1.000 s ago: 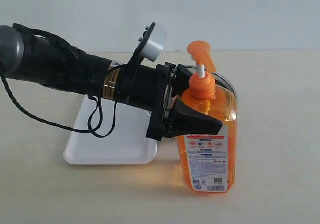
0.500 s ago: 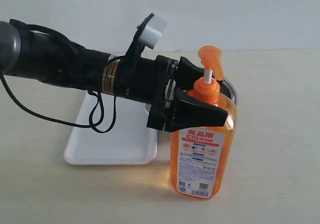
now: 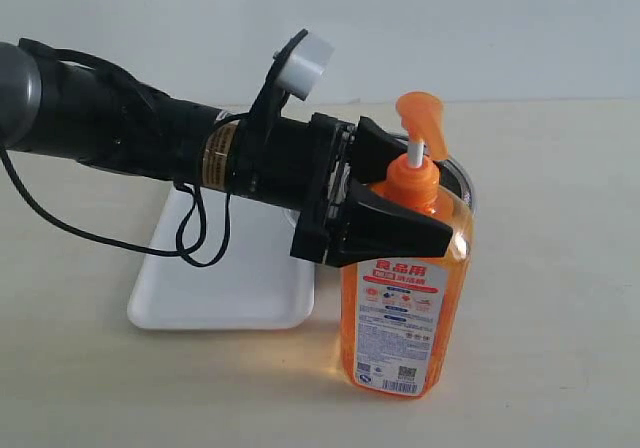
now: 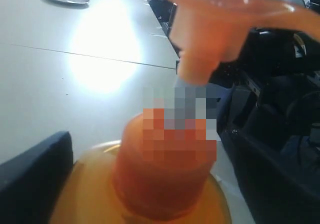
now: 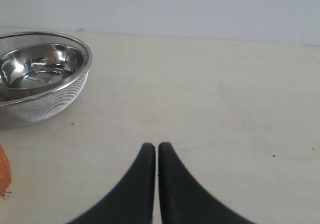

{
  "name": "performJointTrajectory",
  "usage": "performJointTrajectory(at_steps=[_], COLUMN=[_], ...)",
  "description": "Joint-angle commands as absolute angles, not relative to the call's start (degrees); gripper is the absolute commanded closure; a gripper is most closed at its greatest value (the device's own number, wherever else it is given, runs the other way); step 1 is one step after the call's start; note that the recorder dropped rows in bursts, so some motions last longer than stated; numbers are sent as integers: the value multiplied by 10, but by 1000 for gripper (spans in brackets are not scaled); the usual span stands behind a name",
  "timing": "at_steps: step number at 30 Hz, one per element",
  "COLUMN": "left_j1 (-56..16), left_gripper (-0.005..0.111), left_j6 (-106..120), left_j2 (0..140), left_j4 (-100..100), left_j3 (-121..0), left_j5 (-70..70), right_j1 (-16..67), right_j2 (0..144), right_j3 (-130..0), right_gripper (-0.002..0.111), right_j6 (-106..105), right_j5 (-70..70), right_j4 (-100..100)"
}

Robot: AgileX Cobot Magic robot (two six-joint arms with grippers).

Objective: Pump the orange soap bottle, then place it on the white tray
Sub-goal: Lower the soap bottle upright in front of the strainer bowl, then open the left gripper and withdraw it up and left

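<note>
The flat white rectangular tray (image 3: 230, 288) lies on the pale surface (image 3: 560, 268) at left centre. The black left arm (image 3: 120, 138) reaches over it from the left. The left pincer (image 3: 410, 203) pinches the tall translucent orange soap bottle (image 3: 405, 318) at its shoulder, with one finger across the near face and the other behind the neck. The bottle is off the tray, just right of its near right corner, with its top tilted right. A round steel mesh strainer (image 5: 45, 99) sits behind it. The right pincer (image 5: 157, 149) is pressed together.
</note>
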State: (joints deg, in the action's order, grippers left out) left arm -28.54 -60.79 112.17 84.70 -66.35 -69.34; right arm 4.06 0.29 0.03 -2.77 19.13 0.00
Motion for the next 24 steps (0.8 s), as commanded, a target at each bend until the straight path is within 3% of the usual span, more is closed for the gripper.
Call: performJointTrajectory(at_steps=[1,24], left_j1=[-286,-229], left_gripper=[25,25], left_j6=[-613,-663], left_j2=[1116,1032], left_j4=[861,955], left_j3=[-667,-666], left_j5=[-700,-700], right_j1=[37,37], right_j2=[0,0], right_j3=[0,0], right_gripper=[108,108], right_j6=[-31,-31], right_j5=[189,179], right_j4=[-5,-6])
